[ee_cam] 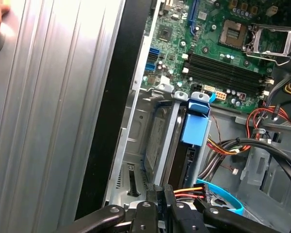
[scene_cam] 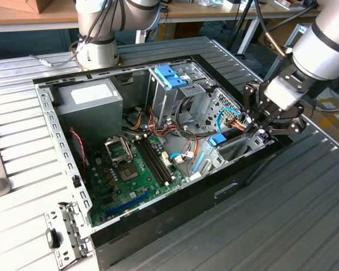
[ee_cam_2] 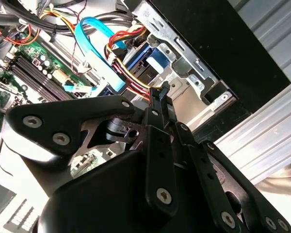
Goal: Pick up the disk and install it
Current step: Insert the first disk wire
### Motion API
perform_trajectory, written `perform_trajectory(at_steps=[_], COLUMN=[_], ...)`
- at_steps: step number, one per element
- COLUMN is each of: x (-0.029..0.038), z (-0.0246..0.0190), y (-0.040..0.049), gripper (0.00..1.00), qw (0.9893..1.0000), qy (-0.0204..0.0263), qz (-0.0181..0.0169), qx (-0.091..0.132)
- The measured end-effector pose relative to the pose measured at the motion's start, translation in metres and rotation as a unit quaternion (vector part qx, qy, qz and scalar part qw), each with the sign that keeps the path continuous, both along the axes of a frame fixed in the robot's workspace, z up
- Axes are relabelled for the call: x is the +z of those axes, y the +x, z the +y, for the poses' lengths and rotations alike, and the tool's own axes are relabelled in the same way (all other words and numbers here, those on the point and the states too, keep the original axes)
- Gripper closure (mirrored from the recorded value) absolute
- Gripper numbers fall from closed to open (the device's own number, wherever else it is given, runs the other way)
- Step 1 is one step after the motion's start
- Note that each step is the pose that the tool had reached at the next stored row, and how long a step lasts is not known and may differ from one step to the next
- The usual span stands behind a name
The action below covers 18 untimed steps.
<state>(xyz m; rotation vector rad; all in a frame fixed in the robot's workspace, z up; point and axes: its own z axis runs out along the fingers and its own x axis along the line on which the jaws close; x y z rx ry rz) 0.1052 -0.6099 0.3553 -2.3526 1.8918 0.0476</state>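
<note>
The disk (scene_cam: 219, 140), a grey drive with bright blue rails, stands on edge in the metal bay at the open case's front corner, on the exterior view's right. Its blue rail shows in the first wrist view (ee_cam: 195, 127) and, behind red and yellow wires, in the second wrist view (ee_cam_2: 146, 68). My gripper (scene_cam: 252, 126) hangs right above the disk's cable end, and its black fingers (ee_cam_2: 161, 99) are nearly shut, most likely on something between them. In the first wrist view my gripper (ee_cam: 163, 194) sits just over the disk's end. Whether it touches the disk I cannot tell.
The green motherboard (scene_cam: 130, 164) lies in the middle of the case. A grey power-supply box (scene_cam: 90, 101) fills the far corner. A blue clip (scene_cam: 170, 76) tops the drive cage. A light blue flat cable (ee_cam_2: 99, 43) and wire bundles crowd the bay. The case's black wall (scene_cam: 214, 192) runs alongside.
</note>
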Motion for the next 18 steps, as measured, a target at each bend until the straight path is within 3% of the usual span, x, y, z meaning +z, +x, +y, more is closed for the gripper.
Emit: perform_trajectory(at_steps=[7, 14, 18], x=[-0.0020, -0.0027, -0.0032], z=[0.0009, 0.0096, 0.0114], y=[-0.0030, -0.0076, -0.0084], gripper=[0.83, 0.83, 0.83], qw=[0.9995, 0.9991, 0.9987], qy=[-0.0002, -0.0001, -0.0001], qz=[0.0000, 0.0000, 0.0000], qx=[-0.030, -0.042, -0.050])
